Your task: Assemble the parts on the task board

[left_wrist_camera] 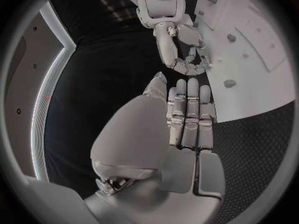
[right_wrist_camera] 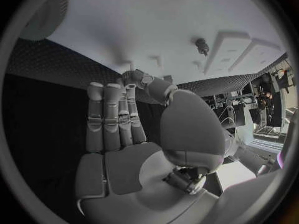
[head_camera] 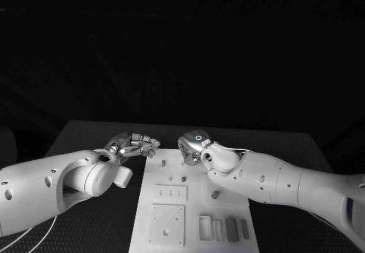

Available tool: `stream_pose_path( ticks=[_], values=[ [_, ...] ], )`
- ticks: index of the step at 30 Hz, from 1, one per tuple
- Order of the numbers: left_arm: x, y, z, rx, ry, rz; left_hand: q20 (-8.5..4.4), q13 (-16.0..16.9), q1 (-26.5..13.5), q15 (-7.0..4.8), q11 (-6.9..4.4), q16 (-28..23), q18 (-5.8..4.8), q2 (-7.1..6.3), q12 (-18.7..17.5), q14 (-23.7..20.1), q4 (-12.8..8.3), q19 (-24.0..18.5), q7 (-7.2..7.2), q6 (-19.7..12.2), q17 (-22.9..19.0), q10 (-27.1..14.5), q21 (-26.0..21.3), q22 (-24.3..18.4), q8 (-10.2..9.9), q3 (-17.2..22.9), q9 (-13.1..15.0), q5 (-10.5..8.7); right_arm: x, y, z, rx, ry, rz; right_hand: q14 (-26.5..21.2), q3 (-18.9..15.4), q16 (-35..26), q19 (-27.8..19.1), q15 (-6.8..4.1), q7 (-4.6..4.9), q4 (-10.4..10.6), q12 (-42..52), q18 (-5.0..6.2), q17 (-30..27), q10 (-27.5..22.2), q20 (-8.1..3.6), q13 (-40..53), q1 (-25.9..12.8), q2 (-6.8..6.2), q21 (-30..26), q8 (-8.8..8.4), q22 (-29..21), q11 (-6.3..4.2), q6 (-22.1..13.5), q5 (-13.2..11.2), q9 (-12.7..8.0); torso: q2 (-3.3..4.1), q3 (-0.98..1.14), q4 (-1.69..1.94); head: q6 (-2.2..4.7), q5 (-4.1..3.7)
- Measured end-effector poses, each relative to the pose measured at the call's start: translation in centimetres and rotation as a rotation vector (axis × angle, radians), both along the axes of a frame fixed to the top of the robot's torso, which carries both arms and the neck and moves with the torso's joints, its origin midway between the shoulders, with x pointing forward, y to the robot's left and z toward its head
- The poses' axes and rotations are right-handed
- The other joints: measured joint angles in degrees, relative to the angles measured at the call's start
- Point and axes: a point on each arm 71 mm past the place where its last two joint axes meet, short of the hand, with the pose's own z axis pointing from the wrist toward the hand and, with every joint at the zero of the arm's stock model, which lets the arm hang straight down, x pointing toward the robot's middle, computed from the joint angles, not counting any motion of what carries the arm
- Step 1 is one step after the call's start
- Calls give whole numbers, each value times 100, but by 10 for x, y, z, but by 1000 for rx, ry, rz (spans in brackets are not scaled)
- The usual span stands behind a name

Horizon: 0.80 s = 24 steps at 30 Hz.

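Head view: left robot hand and right robot hand, left empty, right holding a small part, flank task board's far edge.

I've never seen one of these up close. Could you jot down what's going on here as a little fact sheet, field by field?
Surface: black table
Task board: white plate lying in the middle of the table
Parts: small grey pieces on the board's far end; another small part near the right arm
Left hand: at the board's far left edge, holding nothing, fingers straight and side by side in the left wrist view
Right hand: above the board's far end, holding a small part
Assembly: a small part is in the right hand
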Motion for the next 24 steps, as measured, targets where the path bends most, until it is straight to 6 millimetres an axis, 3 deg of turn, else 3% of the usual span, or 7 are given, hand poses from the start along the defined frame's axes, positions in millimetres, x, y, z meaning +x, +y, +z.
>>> stream_pose_path(
  ticks=[11,24],
  values=[
    [3,4,0,5,-2,13,0,5,0,0,0,0,0,0,0,0,16,0,0,0,5,0,0,4,0,16,6,0,-2,4,1,-1,-5,8,-3,15,18,-1,3,0,-16,0,-1,-1,0,2,-1,0,0,25,0,-2,0,0,14,6,14,5,-3,19,14],
    [3,5,-1,5,-1,14,21,4,0,0,0,-22,0,0,0,0,16,-21,0,0,11,0,0,3,0,16,5,0,-3,5,0,-1,-2,13,-11,16,23,11,10,0,-15,0,0,3,0,-10,-1,0,0,29,0,2,0,0,14,12,20,-3,-3,5,-10]
  ],
)
